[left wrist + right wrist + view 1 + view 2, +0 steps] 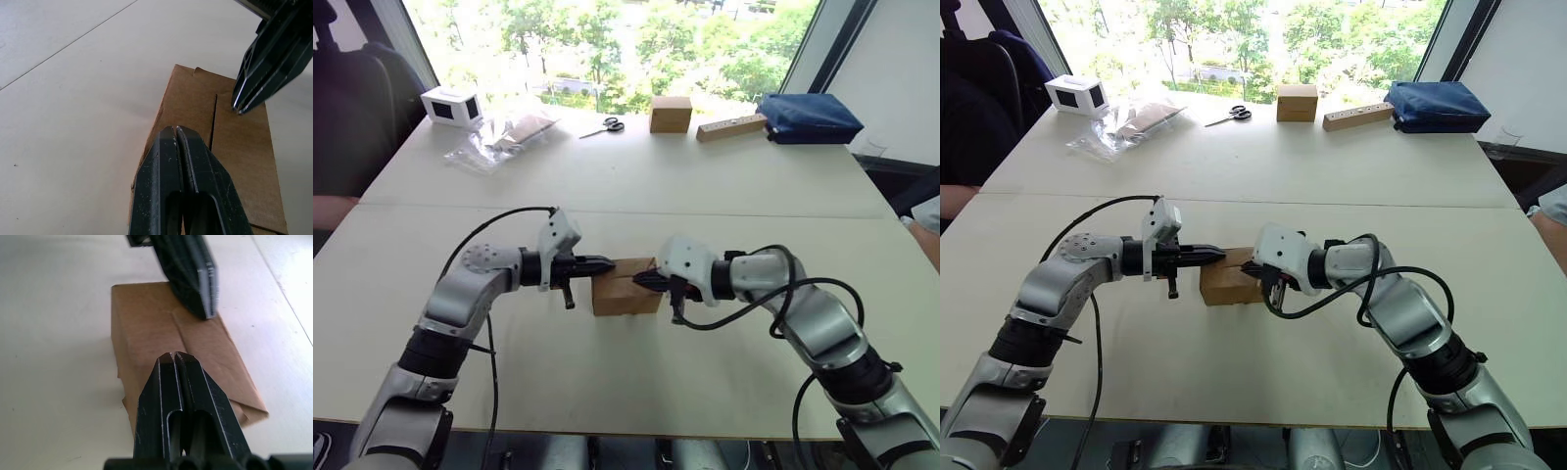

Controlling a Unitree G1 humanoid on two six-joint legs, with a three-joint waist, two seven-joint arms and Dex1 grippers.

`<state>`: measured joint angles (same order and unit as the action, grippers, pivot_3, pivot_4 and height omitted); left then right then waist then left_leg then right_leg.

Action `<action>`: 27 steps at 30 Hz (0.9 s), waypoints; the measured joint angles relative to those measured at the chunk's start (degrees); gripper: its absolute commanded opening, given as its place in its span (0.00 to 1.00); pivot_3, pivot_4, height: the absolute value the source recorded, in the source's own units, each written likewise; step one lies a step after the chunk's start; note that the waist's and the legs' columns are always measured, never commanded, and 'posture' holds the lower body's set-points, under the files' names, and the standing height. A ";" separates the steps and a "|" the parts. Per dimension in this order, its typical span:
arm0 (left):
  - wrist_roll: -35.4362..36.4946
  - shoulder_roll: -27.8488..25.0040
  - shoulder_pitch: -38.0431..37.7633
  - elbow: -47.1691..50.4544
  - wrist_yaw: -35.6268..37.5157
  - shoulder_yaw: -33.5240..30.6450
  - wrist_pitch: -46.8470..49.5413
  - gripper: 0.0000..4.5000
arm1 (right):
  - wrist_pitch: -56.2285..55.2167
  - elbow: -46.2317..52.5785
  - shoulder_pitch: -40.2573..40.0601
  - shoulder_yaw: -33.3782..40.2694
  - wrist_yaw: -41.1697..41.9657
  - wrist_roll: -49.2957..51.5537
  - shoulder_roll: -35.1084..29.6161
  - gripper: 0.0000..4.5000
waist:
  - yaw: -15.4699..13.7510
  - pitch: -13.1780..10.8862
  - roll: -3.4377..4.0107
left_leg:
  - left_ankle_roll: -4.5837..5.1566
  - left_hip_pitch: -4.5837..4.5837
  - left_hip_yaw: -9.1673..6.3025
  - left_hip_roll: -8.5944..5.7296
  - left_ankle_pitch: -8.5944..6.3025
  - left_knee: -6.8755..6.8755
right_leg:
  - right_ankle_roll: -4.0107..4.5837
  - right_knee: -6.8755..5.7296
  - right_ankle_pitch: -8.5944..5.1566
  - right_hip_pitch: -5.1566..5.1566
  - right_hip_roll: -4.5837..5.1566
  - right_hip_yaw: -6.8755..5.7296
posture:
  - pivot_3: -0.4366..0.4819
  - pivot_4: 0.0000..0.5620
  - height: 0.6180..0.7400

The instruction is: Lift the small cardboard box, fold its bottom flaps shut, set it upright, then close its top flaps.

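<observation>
The small cardboard box (625, 287) stands on the white table (636, 186), in the near middle, between my two grippers. It rests on its bottom, so I judge that lifting, folding the bottom flaps and setting it upright are already done. What is left is the end of the last step.

The top flaps (230, 127) lie nearly flat; in my wrist views I see the seam between them and the pointed edge of one flap. At the end nearest my right wrist camera one flap corner seems to stick out a little, so I think the closing is not fully finished.

My left gripper (599, 263) has its fingers pressed together, holding nothing, with the tip over the left edge of the box top. My right gripper (644, 280) is also closed and empty, with its tip on or just above the top flaps from the right side.
</observation>
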<state>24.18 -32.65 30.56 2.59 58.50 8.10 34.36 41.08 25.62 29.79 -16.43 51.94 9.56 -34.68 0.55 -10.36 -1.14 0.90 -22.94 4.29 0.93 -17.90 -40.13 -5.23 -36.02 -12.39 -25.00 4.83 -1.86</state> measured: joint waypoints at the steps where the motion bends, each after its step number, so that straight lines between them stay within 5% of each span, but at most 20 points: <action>1: 1.20 0.40 0.49 0.32 -0.37 -0.59 2.20 0.01 | -0.03 -0.01 0.00 0.63 -0.35 0.35 0.06 0.00 | -0.02 -0.01 -0.02 | 0.00 -0.01 -0.01 0.00 0.00 0.00 | 0.00 0.00 0.00 0.00 0.00 -0.01 | 0.48 0.27 1.00; 10: 7.02 1.19 3.70 5.81 -3.10 -2.74 10.38 0.01 | -2.35 -2.66 1.54 0.32 -3.34 0.14 2.39 0.00 | 0.16 -0.03 -0.02 | 0.00 -0.04 0.01 -0.02 0.00 0.01 | -0.01 0.00 0.00 -0.07 -0.03 0.01 | 0.48 0.27 1.00; 27: -0.48 -1.85 -0.59 7.13 -2.25 3.61 4.03 0.01 | -7.11 -6.84 2.10 -5.45 -3.89 -5.11 1.72 0.00 | 0.08 -0.04 -0.01 | 0.00 -0.06 0.03 -0.03 0.00 0.02 | 0.00 0.01 0.00 -0.09 -0.03 0.02 | 0.48 0.27 1.00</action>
<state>23.70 -34.50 29.98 9.72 56.25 11.71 38.39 33.97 18.78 31.89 -21.88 48.05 4.45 -32.97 0.63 -10.39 -1.15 0.90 -23.01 4.32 0.90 -17.89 -40.11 -5.23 -36.01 -12.39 -25.09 4.80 -1.84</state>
